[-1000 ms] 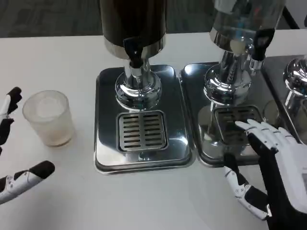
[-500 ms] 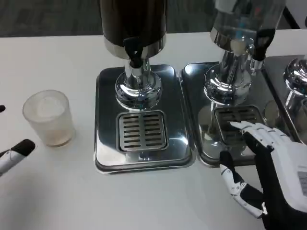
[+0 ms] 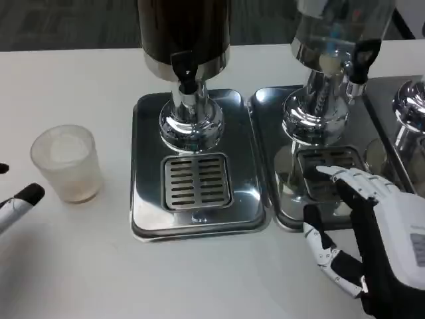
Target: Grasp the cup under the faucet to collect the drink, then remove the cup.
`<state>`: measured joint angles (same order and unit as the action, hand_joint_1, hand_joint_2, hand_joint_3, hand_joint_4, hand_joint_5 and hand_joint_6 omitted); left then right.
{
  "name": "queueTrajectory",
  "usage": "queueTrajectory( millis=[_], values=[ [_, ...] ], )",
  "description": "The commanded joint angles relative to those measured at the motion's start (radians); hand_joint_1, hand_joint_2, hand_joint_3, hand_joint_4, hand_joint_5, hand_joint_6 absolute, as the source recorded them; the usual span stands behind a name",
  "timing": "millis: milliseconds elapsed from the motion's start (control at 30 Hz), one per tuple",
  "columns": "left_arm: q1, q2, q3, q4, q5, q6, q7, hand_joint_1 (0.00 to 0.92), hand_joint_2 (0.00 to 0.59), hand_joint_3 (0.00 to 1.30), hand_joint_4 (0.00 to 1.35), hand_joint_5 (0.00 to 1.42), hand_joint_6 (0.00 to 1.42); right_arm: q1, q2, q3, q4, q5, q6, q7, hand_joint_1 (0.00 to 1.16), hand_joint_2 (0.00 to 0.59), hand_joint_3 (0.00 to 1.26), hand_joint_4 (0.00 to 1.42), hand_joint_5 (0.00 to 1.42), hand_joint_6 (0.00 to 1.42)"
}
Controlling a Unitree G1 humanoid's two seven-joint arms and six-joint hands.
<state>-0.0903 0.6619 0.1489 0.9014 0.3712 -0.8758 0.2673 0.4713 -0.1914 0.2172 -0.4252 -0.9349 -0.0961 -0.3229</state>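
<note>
Fingers apart on both hands, nothing gripped; the cup waits at the left of the surface

Head view: the left hand (image 3: 16,203) shows only as fingers (image 3: 28,194) at the left edge, spread and holding nothing, with the frosted cup (image 3: 66,163) just to their right and a little farther off, upright on the white surface (image 3: 80,279), its long axis vertical. The right hand (image 3: 372,232) hovers open over the near right drip tray (image 3: 285,219), well apart from the cup. The dark dispenser's faucet (image 3: 187,83) stands over the left drip tray (image 3: 143,199), right of the cup. The left hand is plainly nearer, so I judge the grasp falls to it
</note>
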Motion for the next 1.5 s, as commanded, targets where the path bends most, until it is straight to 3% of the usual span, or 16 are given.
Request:
queueTrajectory(
  millis=[33, 500, 700, 1200, 1500],
  values=[
    [-0.034, 0.026, -0.028, 0.047, 0.017, 0.008, 0.025, 0.053, 0.0, 0.0, 0.12, 0.41, 0.59, -0.01, 0.002, 0.008, 0.014, 0.003, 0.003, 0.001, 0.56, 0.462, 0.4, 0.32, 0.27, 0.23],
    [-0.154, 0.056, -0.092, 0.191, 0.02, 0.044, 0.026, 0.054, 0.0, 0.0, 0.14, 0.44, 0.63, -0.023, 0.028, 0.027, 0.044, -0.006, 0.007, -0.029, 0.55, 0.454, 0.41, 0.33, 0.3, 0.25],
    [-0.204, 0.058, -0.128, 0.242, 0.022, 0.065, -0.001, 0.057, 0.0, 0.0, 0.14, 0.43, 0.58, -0.024, 0.033, 0.033, 0.046, -0.009, 0.009, -0.035, 0.55, 0.452, 0.41, 0.33, 0.3, 0.25],
    [-0.259, 0.064, -0.218, 0.275, 0.054, 0.119, 0.019, 0.118, 0.0, 0.0, 0.13, 0.41, 0.55, -0.026, 0.028, 0.038, 0.041, -0.005, 0.011, -0.03, 0.56, 0.446, 0.42, 0.34, 0.3, 0.26],
    [-0.268, 0.054, -0.241, 0.278, 0.053, 0.123, 0.035, 0.138, 0.0, 0.0, 0.12, 0.41, 0.55, -0.025, 0.015, 0.024, 0.044, 0.015, 0.001, -0.031, 0.56, 0.446, 0.42, 0.34, 0.31, 0.27]
  ],
)
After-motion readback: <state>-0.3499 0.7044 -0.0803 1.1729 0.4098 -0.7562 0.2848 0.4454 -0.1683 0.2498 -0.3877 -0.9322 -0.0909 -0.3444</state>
